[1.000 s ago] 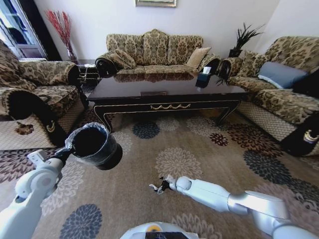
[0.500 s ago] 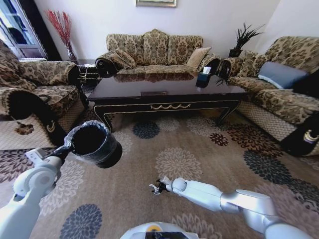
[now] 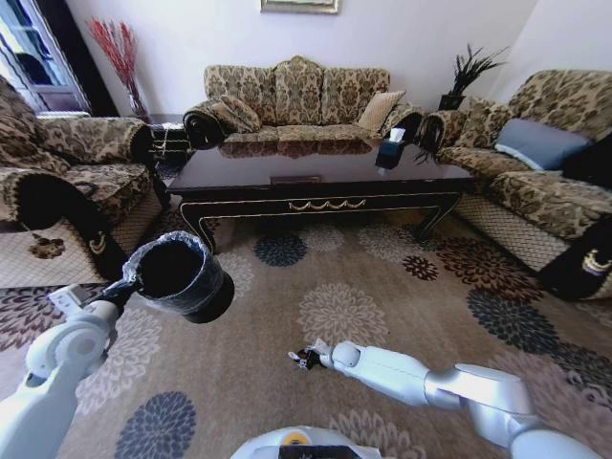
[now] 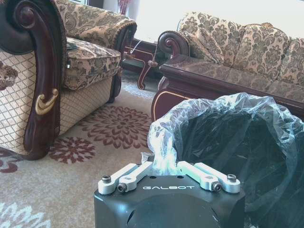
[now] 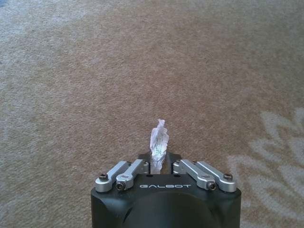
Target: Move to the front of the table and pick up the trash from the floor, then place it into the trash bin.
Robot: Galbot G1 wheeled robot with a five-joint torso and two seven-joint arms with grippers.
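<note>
The right gripper (image 5: 158, 167) is pinching 1 small crumpled white scrap of trash (image 5: 159, 141) between closed fingers, low above the beige floor (image 5: 71, 85). The left gripper (image 4: 164, 167) is clamping the liner-wrapped rim of the black trash bin (image 3: 184, 277), holding it up before the dark surface (image 3: 316, 172).

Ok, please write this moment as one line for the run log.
left gripper: shut on trash bin rim, bin held above floor | right gripper: shut on white scrap, low over carpet | table: ahead
</note>
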